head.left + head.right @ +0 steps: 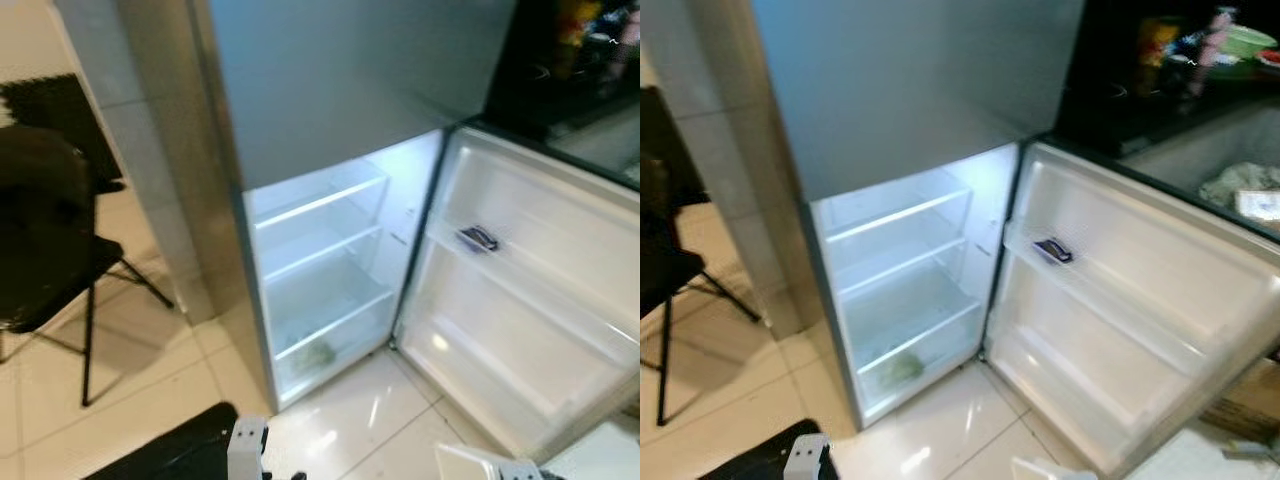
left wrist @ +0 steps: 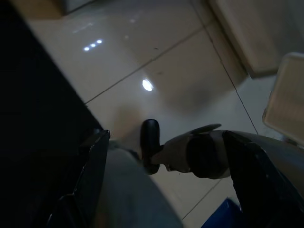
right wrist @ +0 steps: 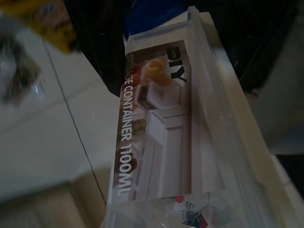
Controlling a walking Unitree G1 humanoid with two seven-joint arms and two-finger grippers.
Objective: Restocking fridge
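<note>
Beside the open fridge [image 1: 330, 250], low by its door [image 1: 540, 300], your right hand looks down on a clear storage container [image 3: 180, 128]; whether either hand is apart or together, you cannot tell. Misjudge the reach toward the fridge shelves and the container could clip that door.
</note>
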